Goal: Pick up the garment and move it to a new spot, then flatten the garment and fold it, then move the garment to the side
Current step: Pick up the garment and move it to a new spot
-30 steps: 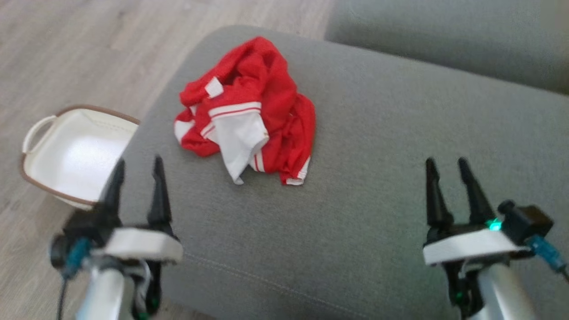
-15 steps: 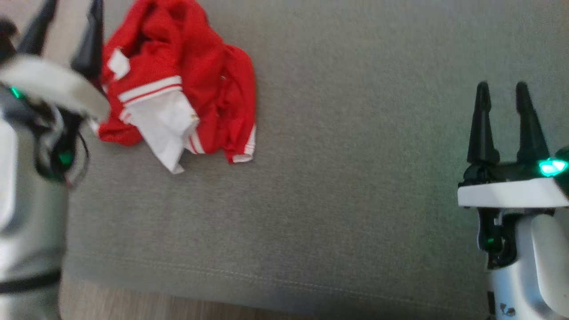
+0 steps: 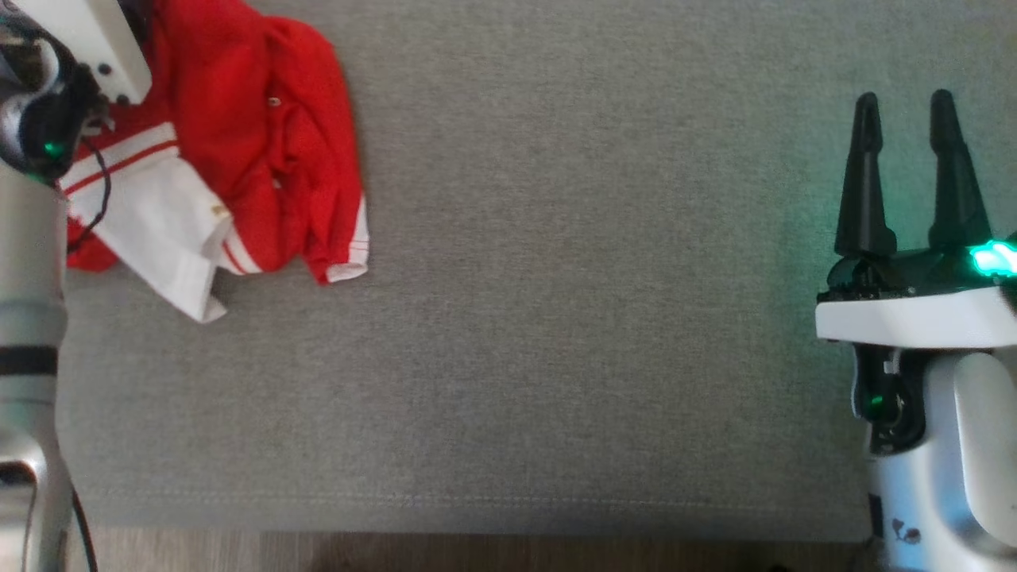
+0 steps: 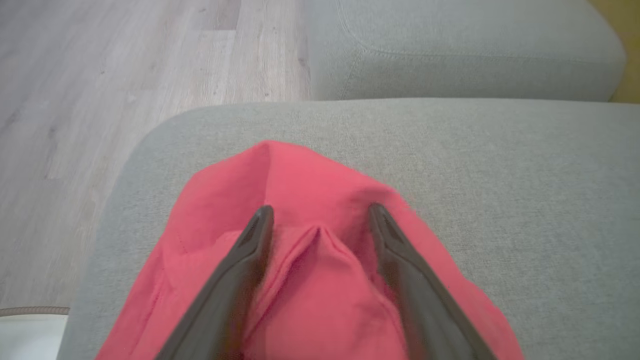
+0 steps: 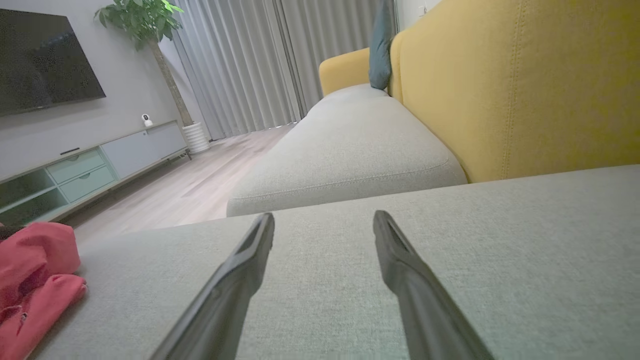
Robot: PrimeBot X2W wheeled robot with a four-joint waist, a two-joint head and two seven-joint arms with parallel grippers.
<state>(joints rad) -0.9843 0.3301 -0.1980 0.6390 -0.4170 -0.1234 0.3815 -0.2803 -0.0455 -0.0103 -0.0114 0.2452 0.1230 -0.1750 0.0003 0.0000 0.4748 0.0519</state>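
Now the pickup: my left gripper (image 4: 320,212), fingers apart, straddles a ridge of the crumpled red garment (image 4: 300,170) near a corner of the sofa cushion (image 4: 500,175); my right gripper (image 3: 906,111) hovers spread, well away. Next, I should pinch that ridge and lift.

Before me lies a grey seat cushion (image 3: 556,318); beyond it, a yellow sofa back (image 5: 525,90), curtains (image 5: 240,65), a television (image 5: 45,60), a potted plant (image 5: 145,20).

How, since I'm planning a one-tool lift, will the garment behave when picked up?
Probably floppy: the garment lies crumpled in soft folds on the cushion. Likely light, as the cloth looks thin. Lifted at one point, it would probably drape and unfurl.
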